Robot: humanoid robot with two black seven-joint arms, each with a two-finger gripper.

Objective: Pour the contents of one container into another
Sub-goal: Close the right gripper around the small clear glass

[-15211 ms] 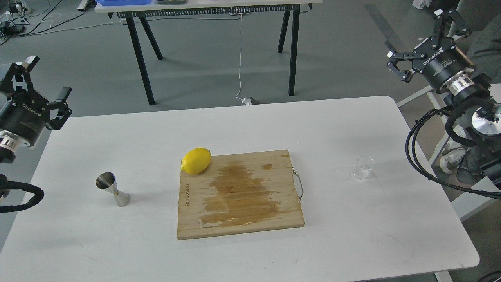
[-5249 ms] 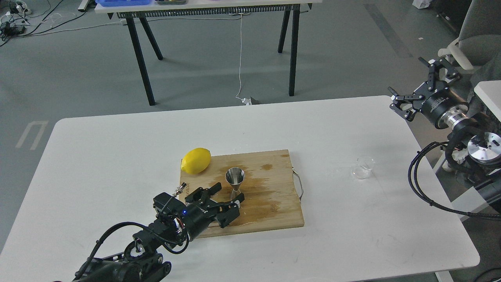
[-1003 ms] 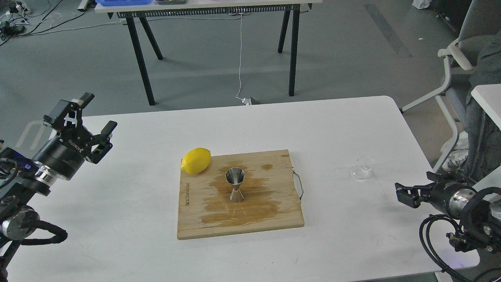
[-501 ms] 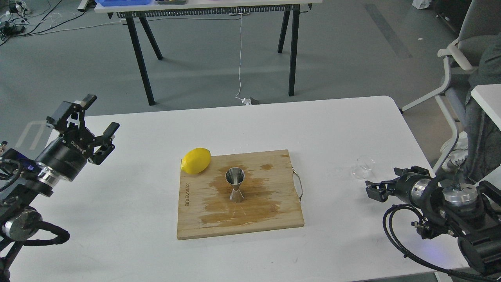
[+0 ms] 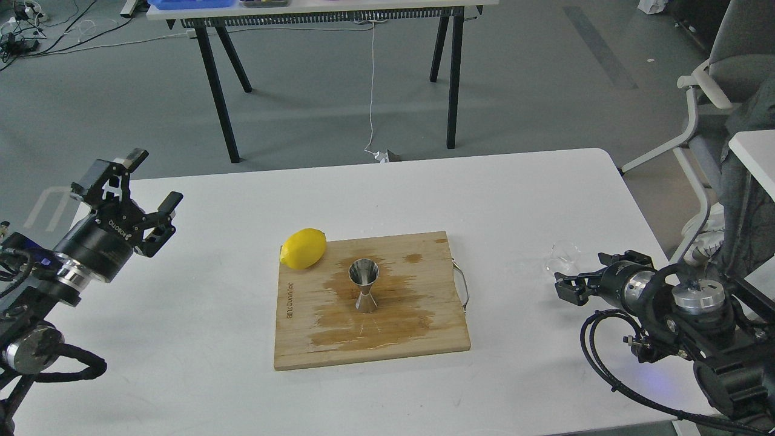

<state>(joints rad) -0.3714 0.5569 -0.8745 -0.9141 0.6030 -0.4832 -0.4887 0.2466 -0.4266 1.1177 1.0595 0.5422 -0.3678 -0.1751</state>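
Observation:
The small clear glass cup (image 5: 562, 257) stands on the white table (image 5: 521, 200) at the right. My right gripper (image 5: 581, 271) lies low over the table just right of the cup, pointing left at it. Its fingers are spread apart with nothing between them and stand close to the cup's near side. The steel jigger (image 5: 364, 284) stands upright in the middle of the wooden cutting board (image 5: 418, 339), wide cone up. Far to the left, my left gripper (image 5: 154, 180) hangs raised above the table's left edge, open and empty.
A yellow lemon (image 5: 303, 248) rests at the board's back left corner. The board has a wet stain and a metal handle (image 5: 463, 289) on its right side. A chair (image 5: 720, 79) and a second table (image 5: 315, 9) stand beyond mine.

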